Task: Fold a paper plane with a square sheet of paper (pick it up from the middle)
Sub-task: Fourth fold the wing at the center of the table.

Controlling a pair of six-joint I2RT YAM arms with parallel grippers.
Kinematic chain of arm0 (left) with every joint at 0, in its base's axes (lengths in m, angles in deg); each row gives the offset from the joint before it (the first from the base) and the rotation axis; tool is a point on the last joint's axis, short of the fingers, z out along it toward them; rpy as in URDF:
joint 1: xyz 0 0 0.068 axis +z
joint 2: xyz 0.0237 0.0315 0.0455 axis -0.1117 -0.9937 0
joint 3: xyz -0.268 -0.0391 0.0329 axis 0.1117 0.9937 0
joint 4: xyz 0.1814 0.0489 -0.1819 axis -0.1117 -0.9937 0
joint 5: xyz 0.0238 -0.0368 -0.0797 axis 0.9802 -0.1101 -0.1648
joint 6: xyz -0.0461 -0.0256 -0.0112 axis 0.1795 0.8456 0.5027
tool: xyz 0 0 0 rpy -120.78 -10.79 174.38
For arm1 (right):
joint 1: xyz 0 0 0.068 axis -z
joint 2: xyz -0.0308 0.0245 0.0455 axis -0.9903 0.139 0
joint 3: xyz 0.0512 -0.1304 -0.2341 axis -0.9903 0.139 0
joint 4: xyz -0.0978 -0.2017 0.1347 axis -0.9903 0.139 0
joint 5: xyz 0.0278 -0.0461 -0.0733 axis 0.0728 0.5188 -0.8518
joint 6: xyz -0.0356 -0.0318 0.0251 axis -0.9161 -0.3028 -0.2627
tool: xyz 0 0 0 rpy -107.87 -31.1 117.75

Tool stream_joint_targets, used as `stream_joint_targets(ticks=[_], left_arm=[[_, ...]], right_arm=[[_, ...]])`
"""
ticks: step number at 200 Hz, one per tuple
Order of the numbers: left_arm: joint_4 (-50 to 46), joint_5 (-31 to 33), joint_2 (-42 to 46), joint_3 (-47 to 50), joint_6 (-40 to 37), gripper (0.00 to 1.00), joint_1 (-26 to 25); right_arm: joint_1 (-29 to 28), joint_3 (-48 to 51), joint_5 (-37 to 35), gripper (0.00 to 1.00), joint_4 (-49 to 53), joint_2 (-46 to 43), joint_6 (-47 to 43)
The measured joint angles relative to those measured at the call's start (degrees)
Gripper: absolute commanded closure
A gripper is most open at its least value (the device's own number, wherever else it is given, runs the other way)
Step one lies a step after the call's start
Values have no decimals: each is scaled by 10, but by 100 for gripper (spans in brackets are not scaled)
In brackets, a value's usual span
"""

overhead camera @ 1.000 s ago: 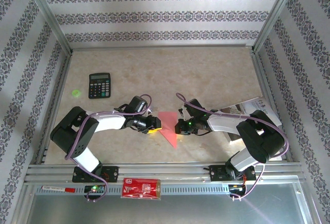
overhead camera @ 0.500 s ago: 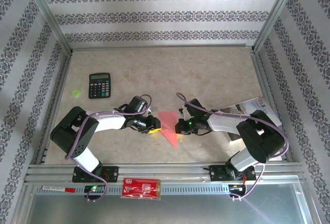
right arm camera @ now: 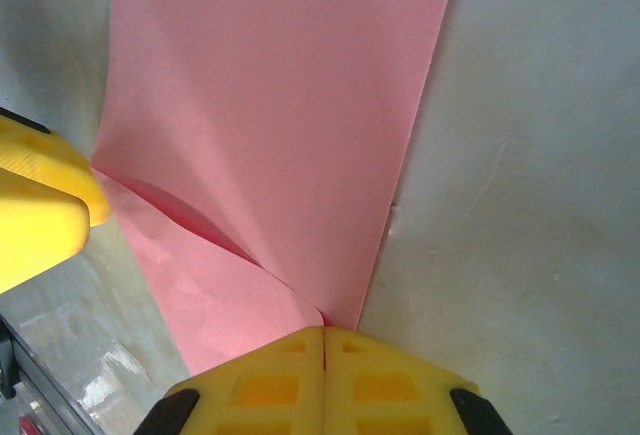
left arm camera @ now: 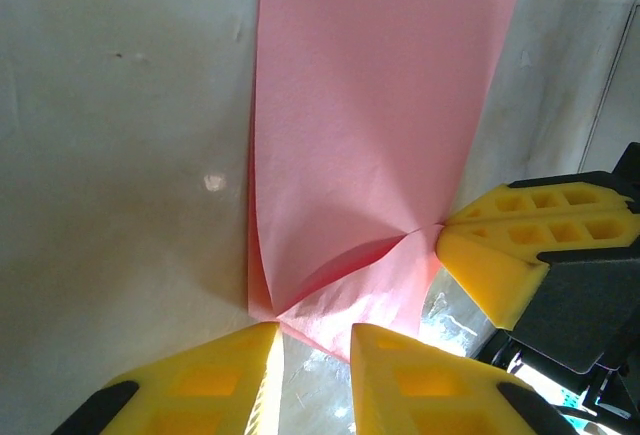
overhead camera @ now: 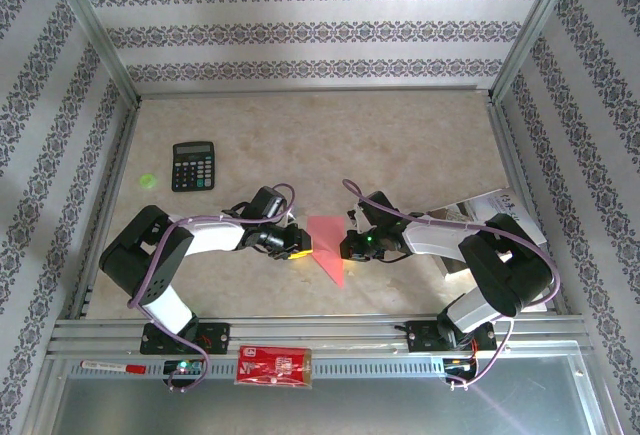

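Two pincers meet low over the near middle of the tabletop [overhead camera: 400,145], one on each side of the paper [overhead camera: 325,240]. The left pincer [left arm camera: 315,343] has its yellow fingers a narrow way apart, and the paper's near corner lies right at their tips. Whether either tip actually presses it is hard to judge from the wrist view, but the jaws are not clamped on it. The right pincer [right arm camera: 325,340] is closed tight, fingers flush together, with the paper's edge caught at the seam between them. From that pinch a small flap lifts off the surface, its crease running across toward the left pincer's side. The paper is a creased pink-red shape with a squarish part toward the far side and a point running toward the near edge. It lies between the two pincers.

Well off to the far left sits a black calculator [overhead camera: 193,166], with a small green spot [overhead camera: 148,180] near it on its left. A white leaflet [overhead camera: 480,210] lies under the right arm by the right edge. A red packet [overhead camera: 275,365] rests on the metal rail at the front, between the arm bases.
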Motion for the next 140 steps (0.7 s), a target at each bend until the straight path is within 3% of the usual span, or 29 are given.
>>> stream_joint_targets(ticks=[140], left_arm=[[13, -10, -20, -9, 0, 76, 0]], right_arm=[[0, 0, 0, 100, 0, 0, -4]])
